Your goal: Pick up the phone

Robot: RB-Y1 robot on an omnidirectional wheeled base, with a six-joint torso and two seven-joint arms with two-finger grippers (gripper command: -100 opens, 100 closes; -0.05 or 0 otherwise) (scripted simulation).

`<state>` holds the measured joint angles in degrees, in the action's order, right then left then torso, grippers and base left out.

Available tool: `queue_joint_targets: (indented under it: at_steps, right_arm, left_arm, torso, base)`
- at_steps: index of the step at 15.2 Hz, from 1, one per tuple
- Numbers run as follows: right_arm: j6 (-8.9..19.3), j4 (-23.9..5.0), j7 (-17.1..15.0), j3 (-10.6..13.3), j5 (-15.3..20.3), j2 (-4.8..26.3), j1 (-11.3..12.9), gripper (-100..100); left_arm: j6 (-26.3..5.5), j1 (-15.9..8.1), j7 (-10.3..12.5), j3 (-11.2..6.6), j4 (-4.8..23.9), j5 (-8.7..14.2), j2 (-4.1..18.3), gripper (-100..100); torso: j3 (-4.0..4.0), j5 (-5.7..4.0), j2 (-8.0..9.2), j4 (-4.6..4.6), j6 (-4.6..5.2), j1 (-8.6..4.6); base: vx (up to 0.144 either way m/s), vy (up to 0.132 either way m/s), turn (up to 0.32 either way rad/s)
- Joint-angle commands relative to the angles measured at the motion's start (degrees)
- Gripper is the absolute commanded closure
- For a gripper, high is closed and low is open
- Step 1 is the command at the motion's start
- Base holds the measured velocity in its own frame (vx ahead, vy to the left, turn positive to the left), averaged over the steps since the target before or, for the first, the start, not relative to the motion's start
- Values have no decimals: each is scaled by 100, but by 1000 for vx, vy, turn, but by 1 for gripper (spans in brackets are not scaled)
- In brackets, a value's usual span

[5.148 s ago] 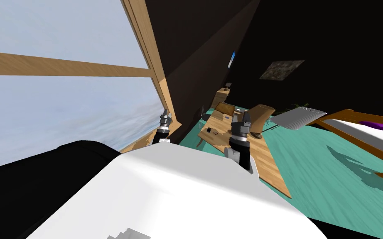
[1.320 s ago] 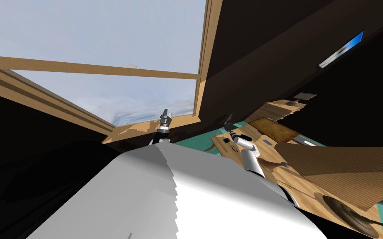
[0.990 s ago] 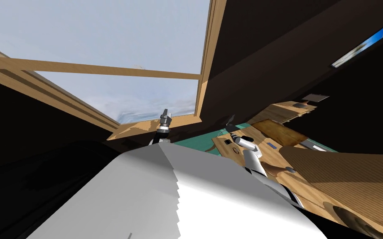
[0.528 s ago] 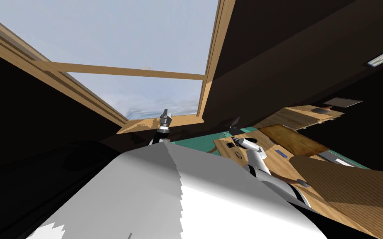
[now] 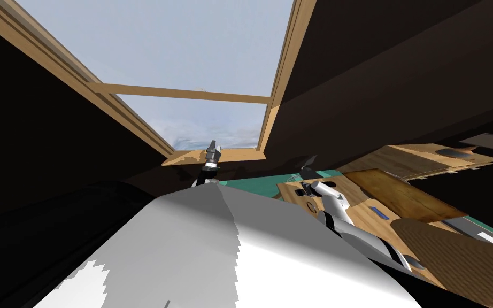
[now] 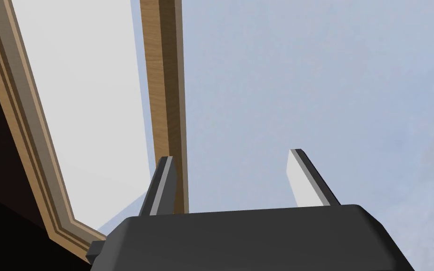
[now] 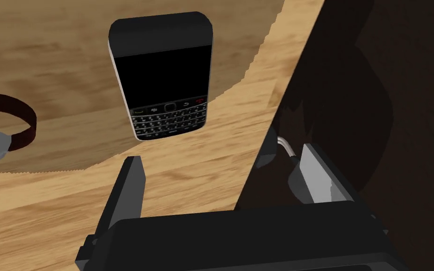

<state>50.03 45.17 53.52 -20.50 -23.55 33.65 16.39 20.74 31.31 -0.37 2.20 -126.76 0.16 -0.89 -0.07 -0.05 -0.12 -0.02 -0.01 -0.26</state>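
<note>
Phone (image 7: 164, 75), black with a keypad, is lying flat and screen up on the wooden tabletop (image 7: 46, 42), near its edge. Right end effector (image 7: 223, 157) is hovering just short of the phone's keypad end, released and gripping nothing. One finger is sitting over the tabletop, the other past the edge. A dark red band (image 7: 25, 124) is lying beside the phone. Left end effector (image 6: 231, 156) is pointing upward, released, well apart from the phone.

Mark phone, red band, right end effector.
phone (image 7: 164, 70): right wrist view, on its black screen.
red band (image 7: 29, 124): right wrist view, its curved side.
right end effector (image 7: 221, 157): right wrist view, midway between fingertips.
</note>
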Motion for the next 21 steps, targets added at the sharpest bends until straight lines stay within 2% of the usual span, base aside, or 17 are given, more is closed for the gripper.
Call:
queue_joint_targets:
  at_steps: [1,2,4,5,6,7,9,10,12,13,14,15,16,21]
  right_arm:
    - [64,-286,130,-28,-49,76,109,-100]
    - [64,-404,130,-28,-49,76,109,-100]
    - [64,-404,130,-28,-49,76,109,-100]
    - [264,-587,277,-98,-88,188,169,-100]
    - [264,-728,277,-98,-88,188,169,-100]
    - [447,-922,411,-164,-122,294,220,-100]
    - [447,-1032,411,-164,-122,294,220,-100]
    - [612,-1246,533,-226,-149,392,261,-100]
    - [612,-1314,533,-226,-149,392,261,-100]
    - [759,-1537,641,-282,-172,482,294,-100]
    - [759,-1571,641,-282,-172,482,294,-100]
    - [887,-1729,736,-332,-190,562,319,-100]
    - [997,-1979,817,-377,-204,631,339,-100]
    - [1087,-2175,884,-415,-215,690,353,-100]
  left_arm:
    - [0,0,0,0,0,0,0,0]
    - [0,1,0,0,0,0,0,0]
    - [0,1,0,0,0,0,0,0]
    - [0,1,0,0,0,0,0,0]
    - [0,0,0,0,0,0,0,0]
    - [0,0,0,0,0,0,0,0]
    - [0,0,0,0,0,0,0,0]
    - [0,1,0,-1,0,0,0,0]
    - [0,0,0,0,0,0,0,0]
    - [0,1,0,0,0,0,0,0]
    - [0,0,0,0,0,0,0,0]
    - [0,0,0,0,0,0,0,0]
    - [0,0,0,0,0,0,0,0]
    - [0,1,0,0,0,0,0,0]
  torso:
    - [0,0,0,0,0,0]
    - [0,-1,0,0,3,0]
    - [1,0,2,-1,6,10]
    - [1,2,2,0,5,15]
    - [0,3,1,0,-2,15]
    - [0,2,-1,0,-1,12]
    - [-2,0,-3,-1,0,0]
    - [-2,-1,-2,-1,5,0]
    - [-3,-1,-4,-1,1,3]
    - [-2,0,-3,-1,4,5]
    - [-2,0,-3,-1,1,5]
    - [-2,0,-3,-1,2,5]
    - [-2,1,-3,-1,0,3]
    - [-3,0,-5,-2,3,4]
  base:
    - [5,-40,83]
    - [4,-22,-6]
    - [1,-1,-24]
    - [2,-6,183]
    - [6,-22,236]
    - [10,-40,330]
    - [9,-50,139]
    - [14,-34,149]
    - [10,-31,116]
    - [8,-27,155]
    - [9,-33,160]
    - [8,-39,173]
    - [14,-49,303]
    - [12,-36,97]
